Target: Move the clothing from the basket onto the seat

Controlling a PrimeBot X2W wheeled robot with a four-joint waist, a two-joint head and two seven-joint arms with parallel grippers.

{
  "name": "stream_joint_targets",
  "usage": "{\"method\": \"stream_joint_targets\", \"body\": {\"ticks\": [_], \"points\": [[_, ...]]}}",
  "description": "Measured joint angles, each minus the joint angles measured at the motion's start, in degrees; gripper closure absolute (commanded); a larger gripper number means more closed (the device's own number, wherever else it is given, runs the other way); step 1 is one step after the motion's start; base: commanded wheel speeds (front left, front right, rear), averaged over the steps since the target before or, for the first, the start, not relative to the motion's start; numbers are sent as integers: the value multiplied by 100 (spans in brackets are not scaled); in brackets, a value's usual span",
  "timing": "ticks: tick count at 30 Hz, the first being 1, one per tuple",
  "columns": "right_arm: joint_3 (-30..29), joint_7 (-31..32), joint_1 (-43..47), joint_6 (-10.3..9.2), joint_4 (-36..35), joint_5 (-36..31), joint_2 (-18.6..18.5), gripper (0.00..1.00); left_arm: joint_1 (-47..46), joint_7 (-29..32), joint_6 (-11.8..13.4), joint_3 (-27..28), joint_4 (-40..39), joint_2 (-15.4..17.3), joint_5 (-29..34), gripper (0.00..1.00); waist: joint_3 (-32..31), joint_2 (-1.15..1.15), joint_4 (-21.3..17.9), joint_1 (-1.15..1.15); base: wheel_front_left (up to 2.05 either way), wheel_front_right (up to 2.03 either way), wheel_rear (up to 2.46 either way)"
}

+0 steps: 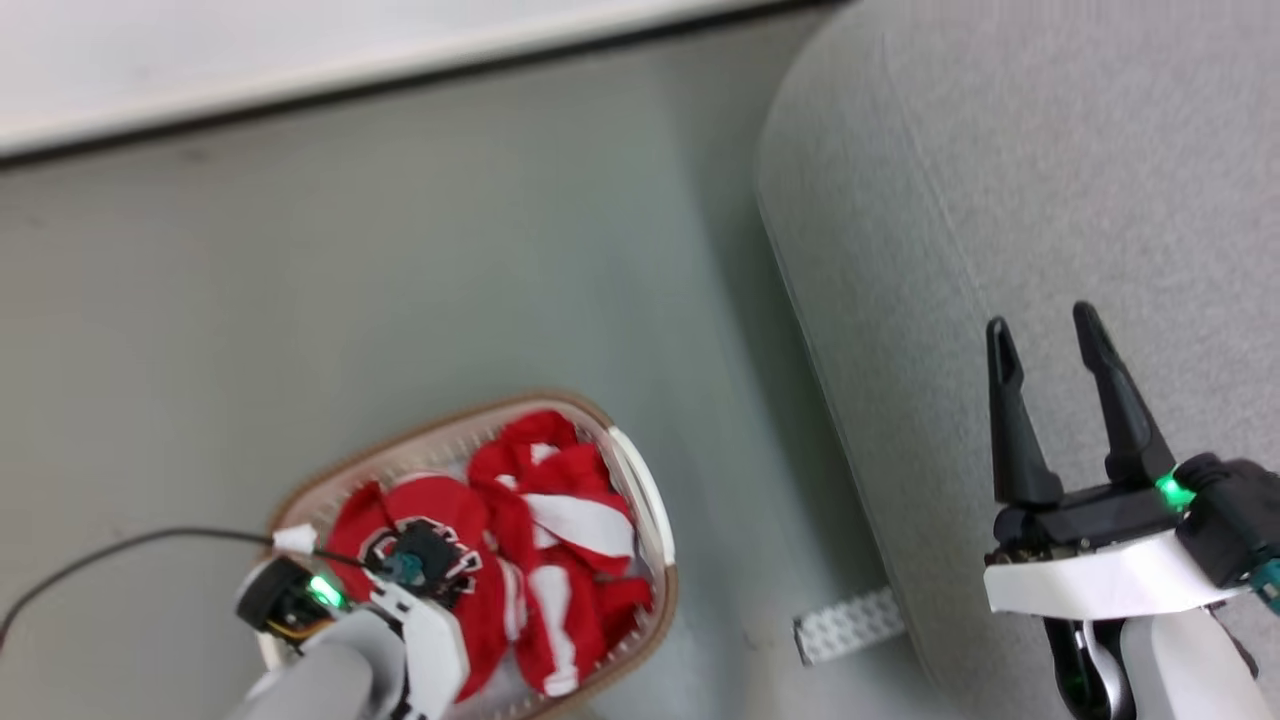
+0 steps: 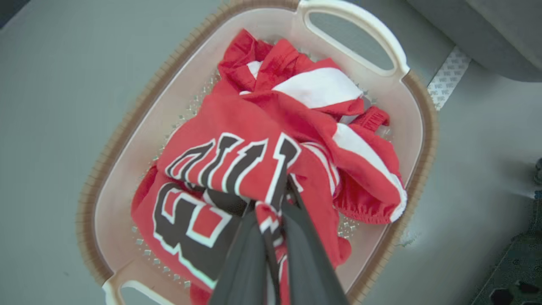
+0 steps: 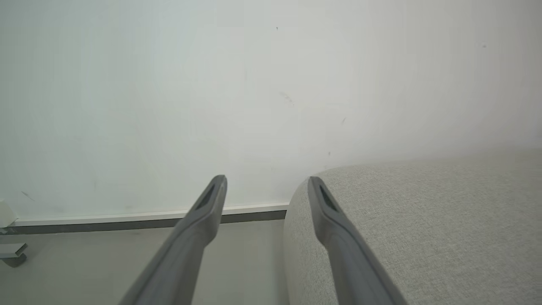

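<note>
The cream basket [image 1: 648, 490] with a tan rim [image 2: 427, 140] stands on the floor and holds both red garments. The lettered garment [image 2: 220, 169] lies on the side nearer my left arm, the white-striped garment [image 2: 322, 89] beside it toward the handle. My left gripper [image 2: 271, 201] reaches down into the basket, shut on a raised fold of the lettered garment [image 1: 430, 535]; in the head view its wrist [image 1: 420, 610] hides the fingers. To the right, my right gripper [image 1: 1045, 330] hangs open and holds nothing over the grey seat [image 1: 1050, 180], near its rounded edge [image 3: 423, 220].
A pale perforated strip [image 1: 850, 622] lies on the grey floor [image 1: 400, 250] between basket and seat. A black cable [image 1: 120, 550] trails left from my left wrist. The white wall and baseboard [image 3: 127, 218] run behind.
</note>
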Motion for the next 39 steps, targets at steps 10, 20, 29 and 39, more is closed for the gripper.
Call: {"method": "stream_joint_targets", "body": {"ticks": [10,20,29,39], "points": [[-54,0,387,0,297,-258,-1,0,471,-536,15,413,-368,-298,-556,100,-1227,0,432,0,0,0,0],[-41,0,648,0,482,-417,1,0,732,-569,152,1334,-1959,-258,-1065,100,-2019,0,1020,-1,0,0,0],[134,0,855,0,575,-408,-1,0,849,-541,207,1833,-3522,-230,-1378,100,-2438,0,1394,0,0,0,0],[368,0,861,0,613,-343,-3,0,797,-34,464,1938,-5019,-48,-1512,100,-2511,0,1481,0,0,0,0]]}}
